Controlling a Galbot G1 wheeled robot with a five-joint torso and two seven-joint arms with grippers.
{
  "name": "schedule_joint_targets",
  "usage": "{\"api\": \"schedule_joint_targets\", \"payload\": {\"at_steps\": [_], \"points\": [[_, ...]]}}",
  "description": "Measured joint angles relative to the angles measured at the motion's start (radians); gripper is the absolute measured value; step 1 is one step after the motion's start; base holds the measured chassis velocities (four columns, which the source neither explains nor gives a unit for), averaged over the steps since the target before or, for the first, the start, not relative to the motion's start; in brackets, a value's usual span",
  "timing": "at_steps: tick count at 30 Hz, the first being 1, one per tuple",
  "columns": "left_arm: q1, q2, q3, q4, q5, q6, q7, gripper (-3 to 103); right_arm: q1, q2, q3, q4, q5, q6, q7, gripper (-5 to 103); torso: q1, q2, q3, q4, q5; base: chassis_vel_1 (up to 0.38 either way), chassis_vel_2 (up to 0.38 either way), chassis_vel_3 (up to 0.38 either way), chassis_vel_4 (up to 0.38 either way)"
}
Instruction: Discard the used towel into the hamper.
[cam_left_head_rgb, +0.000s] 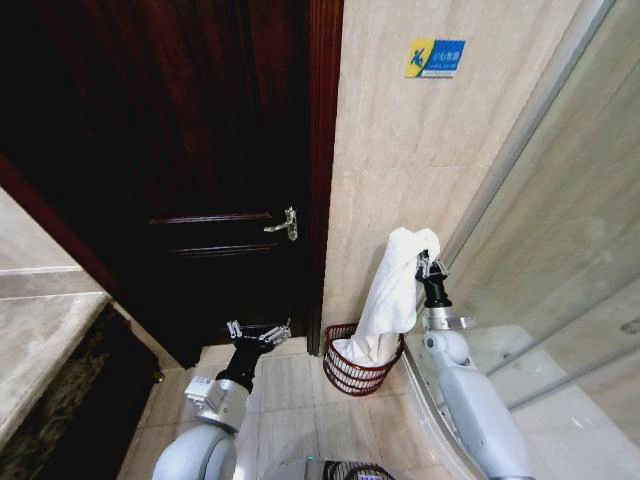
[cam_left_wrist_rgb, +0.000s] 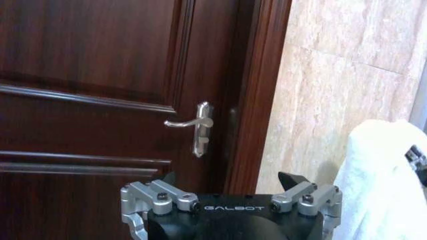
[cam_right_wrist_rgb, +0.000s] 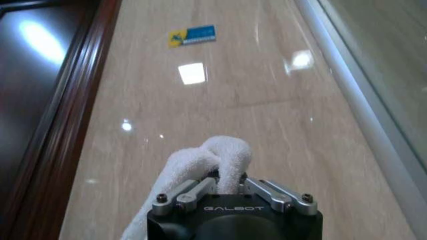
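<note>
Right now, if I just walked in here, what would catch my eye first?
Probably the white towel, held up by the right end effector against the beige tiled wall, its lower end already hanging into the reddish-brown wire hamper on the floor. Beside it stands a dark wooden door with a silver handle, the left end effector idling open before it.

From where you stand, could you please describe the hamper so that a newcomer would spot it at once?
Find the dark wooden door; right of its frame, the hamper sits on the floor against the beige tiled wall. It is a small reddish-brown wire basket, with the white towel hanging into it.
</note>
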Motion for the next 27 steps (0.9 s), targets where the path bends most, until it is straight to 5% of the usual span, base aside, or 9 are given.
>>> {"api": "schedule_joint_targets", "payload": {"at_steps": [27], "points": [[0.0, 0.0, 0.0, 0.0, 0.0, 0.0, 0.0, 100, -0.006, 0.042, -0.017, -0.276, -0.018, 0.053, -0.04, 7, -0.001, 0.0, 0.0, -0.0001, 0.0, -0.001, 0.002, 0.002, -0.001]]}}
